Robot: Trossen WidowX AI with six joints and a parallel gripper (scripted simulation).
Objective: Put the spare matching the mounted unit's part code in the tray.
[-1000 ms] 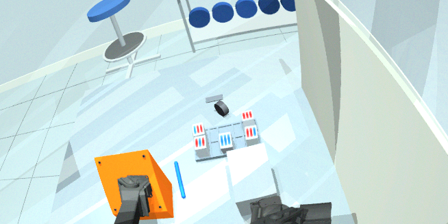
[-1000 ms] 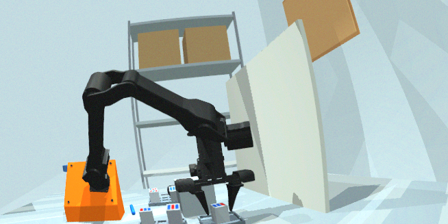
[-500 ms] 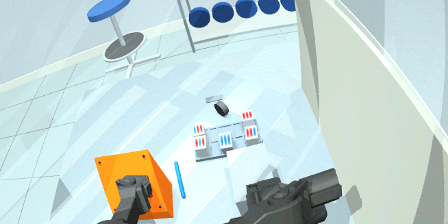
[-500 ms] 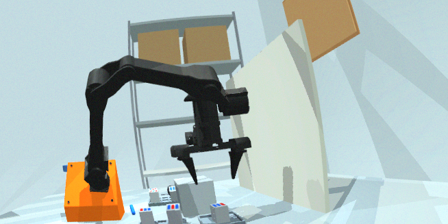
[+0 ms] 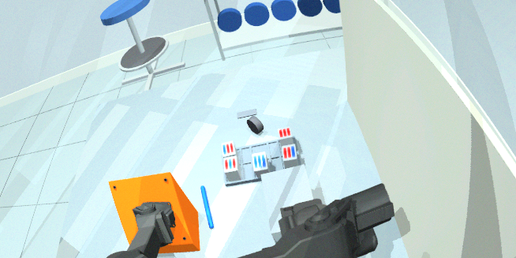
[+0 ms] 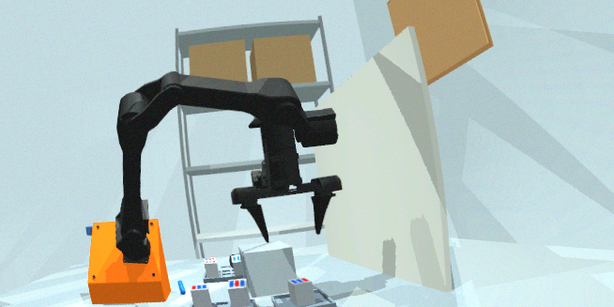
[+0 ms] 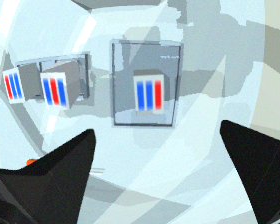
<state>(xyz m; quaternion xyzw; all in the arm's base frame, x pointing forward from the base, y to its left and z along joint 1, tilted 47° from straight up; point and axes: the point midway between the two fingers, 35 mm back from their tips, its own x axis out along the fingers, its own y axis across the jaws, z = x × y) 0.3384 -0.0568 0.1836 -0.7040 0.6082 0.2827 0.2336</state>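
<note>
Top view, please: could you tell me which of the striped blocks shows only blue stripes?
The middle block on the grey rack, between the left and right pairs. Its stripes are all blue; every other block shows some red.

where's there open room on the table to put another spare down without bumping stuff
Bare patches: between the blue rod and the fixture; behind the black wheel, toward the shelf rack; and the strip between the fixture and the cream panel. Crowded: the fixture, ringed by coded spares, and the near right, under the open gripper.
</note>
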